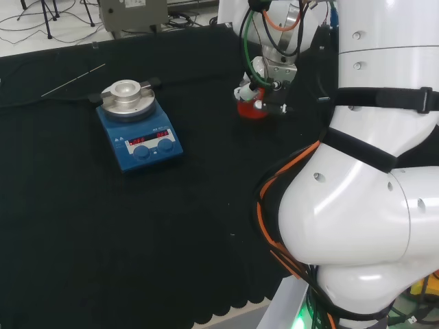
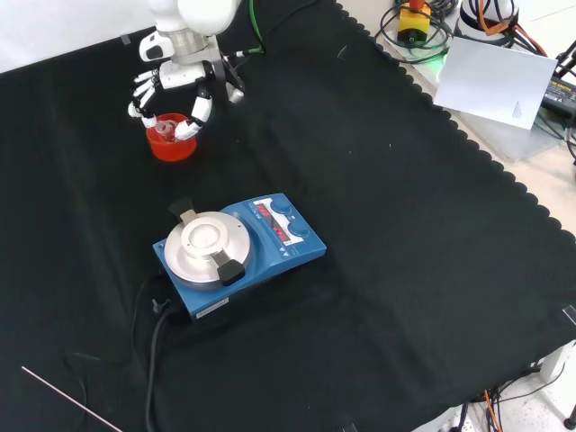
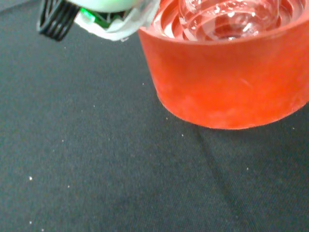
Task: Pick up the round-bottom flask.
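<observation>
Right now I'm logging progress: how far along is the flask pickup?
Reach looks done: the hand hangs over the red ribbed stand, fingers curled down around the round-bottom flask. Whether they touch the glass, I cannot tell. The flask sits in the stand; lifting remains.

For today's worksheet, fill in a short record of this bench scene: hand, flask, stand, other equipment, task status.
hand: the hand is over the red stand, fingers curled down around the flask
flask: clear round-bottom flask sitting in the stand
stand: red ribbed ring resting on the black cloth
other equipment: blue hotplate stirrer with a round metal top; thin rod lying on the cloth
task status: flask not yet lifted
</observation>
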Controlling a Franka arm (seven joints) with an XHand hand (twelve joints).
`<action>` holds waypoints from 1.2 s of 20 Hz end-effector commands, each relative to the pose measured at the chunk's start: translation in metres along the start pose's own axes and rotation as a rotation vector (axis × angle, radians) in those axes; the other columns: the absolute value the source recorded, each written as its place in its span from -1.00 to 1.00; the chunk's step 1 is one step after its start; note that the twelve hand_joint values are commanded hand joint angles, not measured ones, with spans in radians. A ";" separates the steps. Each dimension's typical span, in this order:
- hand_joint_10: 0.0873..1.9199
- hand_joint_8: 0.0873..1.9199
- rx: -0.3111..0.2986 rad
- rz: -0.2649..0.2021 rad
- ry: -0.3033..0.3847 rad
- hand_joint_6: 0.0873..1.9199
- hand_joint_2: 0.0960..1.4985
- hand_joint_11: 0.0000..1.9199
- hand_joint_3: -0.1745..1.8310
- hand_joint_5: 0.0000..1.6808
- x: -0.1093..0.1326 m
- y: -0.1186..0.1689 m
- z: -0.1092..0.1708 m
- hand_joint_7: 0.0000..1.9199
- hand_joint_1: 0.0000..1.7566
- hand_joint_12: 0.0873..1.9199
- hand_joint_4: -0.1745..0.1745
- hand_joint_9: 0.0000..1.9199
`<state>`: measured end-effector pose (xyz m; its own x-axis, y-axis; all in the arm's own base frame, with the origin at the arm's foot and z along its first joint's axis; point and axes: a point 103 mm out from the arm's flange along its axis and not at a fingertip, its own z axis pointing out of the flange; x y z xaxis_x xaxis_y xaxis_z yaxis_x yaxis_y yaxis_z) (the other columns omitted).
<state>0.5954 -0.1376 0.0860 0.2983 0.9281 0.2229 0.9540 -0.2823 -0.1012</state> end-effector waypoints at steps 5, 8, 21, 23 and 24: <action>-0.36 -0.35 -0.047 0.037 -0.003 -0.18 0.01 -0.86 -0.31 0.10 -0.004 0.007 -0.001 -0.60 0.12 0.37 0.39 -0.44; -0.37 -0.35 -0.061 0.055 -0.007 -0.05 0.31 -0.83 -0.67 0.17 -0.004 0.006 -0.001 -0.57 0.16 0.37 0.92 -0.40; -0.41 -0.40 0.024 -0.012 -0.004 -0.20 0.20 -0.87 -0.80 -0.23 0.000 0.008 0.006 -0.64 0.08 0.35 -0.26 -0.45; -0.41 -0.40 0.032 -0.019 -0.001 -0.22 0.18 -0.89 -0.80 -0.31 0.002 0.008 0.007 -0.67 0.06 0.35 -0.29 -0.47; -0.41 -0.40 0.034 -0.022 -0.004 -0.23 0.18 -0.90 -0.80 -0.35 0.003 0.008 0.008 -0.68 0.06 0.35 -0.30 -0.48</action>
<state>0.6038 -0.1408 0.0833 0.2991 0.9272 0.2255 0.9536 -0.2824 -0.1041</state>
